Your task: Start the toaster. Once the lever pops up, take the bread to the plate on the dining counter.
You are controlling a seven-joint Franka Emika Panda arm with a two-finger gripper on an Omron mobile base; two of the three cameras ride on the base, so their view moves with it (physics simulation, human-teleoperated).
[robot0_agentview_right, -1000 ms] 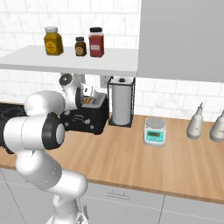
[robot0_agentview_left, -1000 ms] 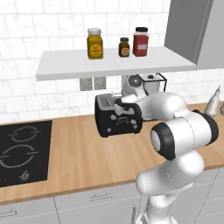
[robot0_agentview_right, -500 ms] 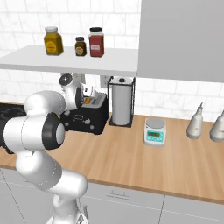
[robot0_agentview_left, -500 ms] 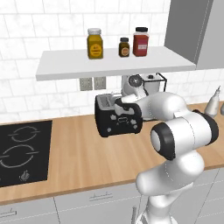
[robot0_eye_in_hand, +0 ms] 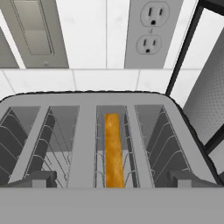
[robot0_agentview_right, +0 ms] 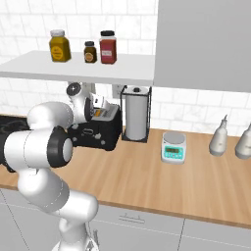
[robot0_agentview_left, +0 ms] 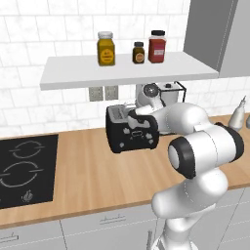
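The black toaster (robot0_agentview_left: 132,133) (robot0_agentview_right: 97,131) stands on the wood worktop against the tiled wall. My gripper (robot0_agentview_left: 139,117) (robot0_agentview_right: 98,105) hovers just above its silvery slotted top (robot0_eye_in_hand: 87,131), pointing down. In the hand view the bread (robot0_eye_in_hand: 112,151) sits sunk in the third slot from the left, only its orange-brown crust edge showing. Both dark fingertips (robot0_eye_in_hand: 37,179) stand wide apart at either side of the slots, so my gripper (robot0_eye_in_hand: 112,180) is open and holds nothing. The plate and the dining counter are out of view.
A wire-framed paper-towel holder (robot0_agentview_right: 136,115) stands right beside the toaster. A small scale (robot0_agentview_right: 173,147) and two pale bottles (robot0_agentview_right: 218,136) sit further right. A black hob (robot0_agentview_left: 24,168) lies to the left. A shelf with jars (robot0_agentview_left: 107,49) hangs low overhead. A wall outlet (robot0_eye_in_hand: 151,26) is behind the toaster.
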